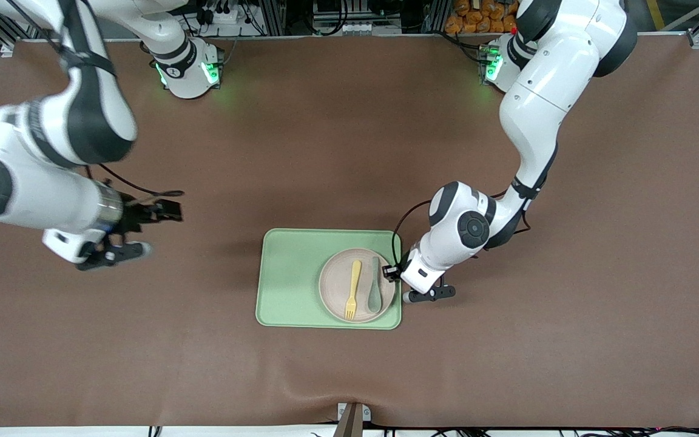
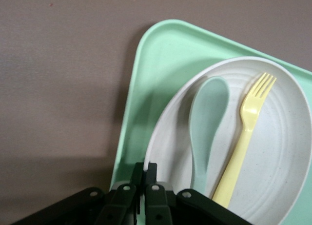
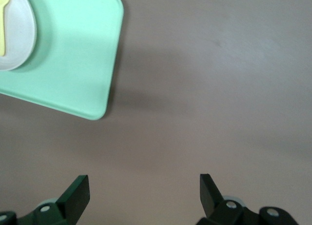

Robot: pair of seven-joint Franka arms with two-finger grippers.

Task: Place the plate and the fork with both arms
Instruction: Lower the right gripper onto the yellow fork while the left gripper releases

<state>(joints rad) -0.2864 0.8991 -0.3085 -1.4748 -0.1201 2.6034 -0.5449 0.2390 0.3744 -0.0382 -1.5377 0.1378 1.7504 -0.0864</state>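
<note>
Plate (image 1: 357, 285) rim pinched between our left gripper's (image 2: 145, 178) closed fingers (lift it level, we judge); right gripper (image 3: 145, 193) moves quickly, fingers wide.

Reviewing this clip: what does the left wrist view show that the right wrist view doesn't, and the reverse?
Only the left wrist view shows the grey-green spoon lying beside the whole fork on the plate, and the left gripper shut at the plate's rim, at the left arm's end of the tray.

Only the right wrist view shows the right gripper, open over bare brown table at the right arm's end, apart from the tray.

Both show the light-green tray, part of the plate and some of the yellow fork.
</note>
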